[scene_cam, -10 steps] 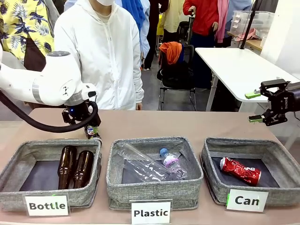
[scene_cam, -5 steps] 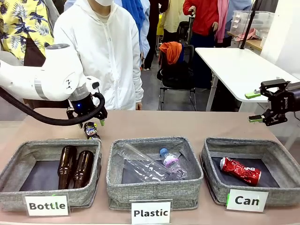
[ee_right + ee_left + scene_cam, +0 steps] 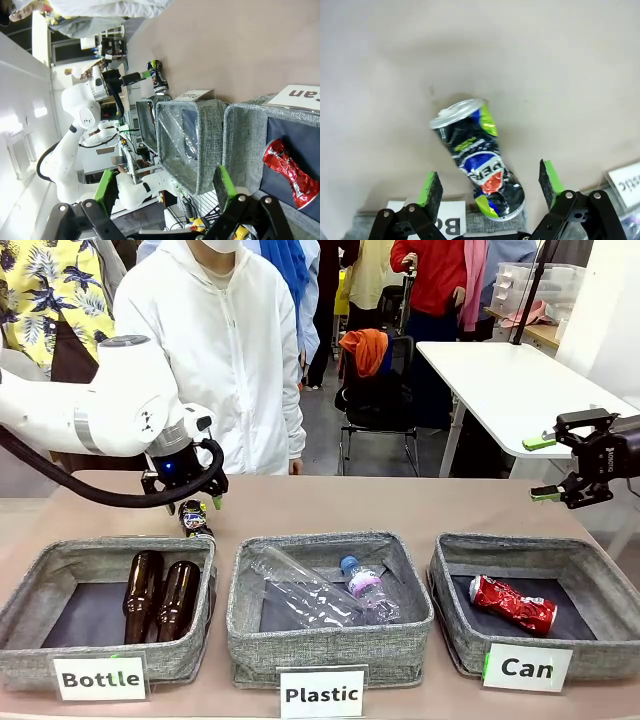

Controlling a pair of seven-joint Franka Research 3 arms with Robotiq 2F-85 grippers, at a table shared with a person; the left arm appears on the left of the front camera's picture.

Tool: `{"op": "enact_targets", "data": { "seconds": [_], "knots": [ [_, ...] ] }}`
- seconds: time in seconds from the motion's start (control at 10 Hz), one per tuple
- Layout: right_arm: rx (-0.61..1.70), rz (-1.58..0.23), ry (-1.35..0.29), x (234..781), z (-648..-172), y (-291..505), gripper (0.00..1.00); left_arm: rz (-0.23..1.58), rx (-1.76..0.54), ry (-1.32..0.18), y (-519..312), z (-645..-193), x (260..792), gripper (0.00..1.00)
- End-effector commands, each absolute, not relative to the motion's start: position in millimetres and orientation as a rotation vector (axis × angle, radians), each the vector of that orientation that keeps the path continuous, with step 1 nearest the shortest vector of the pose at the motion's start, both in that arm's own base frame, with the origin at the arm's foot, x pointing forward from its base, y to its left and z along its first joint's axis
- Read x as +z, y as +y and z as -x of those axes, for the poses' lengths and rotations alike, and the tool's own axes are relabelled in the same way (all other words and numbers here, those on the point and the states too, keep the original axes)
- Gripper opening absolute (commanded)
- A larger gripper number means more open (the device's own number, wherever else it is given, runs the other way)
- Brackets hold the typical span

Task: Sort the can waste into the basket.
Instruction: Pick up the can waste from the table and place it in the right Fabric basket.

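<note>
A black can with colourful print and a silver top lies on the table just behind the Bottle bin. My left gripper hangs open right over it. In the left wrist view the dented black can lies between the green pads, and neither pad touches it. A crushed red can rests inside the grey basket signed "Can" at the right. My right gripper stands open and empty, high beyond that basket's far right corner. The right wrist view shows the red can, the basket and the black can.
The "Bottle" bin holds two brown glass bottles. The "Plastic" bin holds clear plastic bottles. A person in a white coat stands at the far edge. Bare tabletop lies behind the bins.
My left arm has shifted a little to the right, bringing its gripper over the black can. The right arm and the cans have not moved.
</note>
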State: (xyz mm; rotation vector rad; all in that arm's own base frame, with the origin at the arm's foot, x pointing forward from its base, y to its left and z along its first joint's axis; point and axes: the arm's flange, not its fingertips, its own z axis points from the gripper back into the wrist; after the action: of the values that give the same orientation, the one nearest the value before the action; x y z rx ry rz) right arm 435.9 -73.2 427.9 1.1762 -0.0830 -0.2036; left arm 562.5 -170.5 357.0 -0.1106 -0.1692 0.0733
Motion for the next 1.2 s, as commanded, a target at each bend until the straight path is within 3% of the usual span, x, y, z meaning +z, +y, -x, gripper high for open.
{"op": "enact_targets", "data": {
  "seconds": [0.0,0.5,0.9,1.1],
  "knots": [
    [-0.181,-1.176,-0.094,428.9,-435.4,-75.3,1.0,0.035,0.347,-0.144,-182.5,-548.3,358.0,1.0],
    [-0.181,-1.176,-0.094,428.9,-435.4,-75.3,1.0,0.052,0.447,-0.145,-183.9,-553.3,349.2,1.0],
    [-0.181,-1.176,-0.094,428.9,-435.4,-75.3,1.0,0.057,0.437,-0.065,-179.8,-581.0,296.7,1.0],
    [-0.181,-1.176,-0.094,428.9,-435.4,-75.3,1.0,0.077,0.45,-0.099,-180.2,-582.1,295.0,1.0]
  ]
}}
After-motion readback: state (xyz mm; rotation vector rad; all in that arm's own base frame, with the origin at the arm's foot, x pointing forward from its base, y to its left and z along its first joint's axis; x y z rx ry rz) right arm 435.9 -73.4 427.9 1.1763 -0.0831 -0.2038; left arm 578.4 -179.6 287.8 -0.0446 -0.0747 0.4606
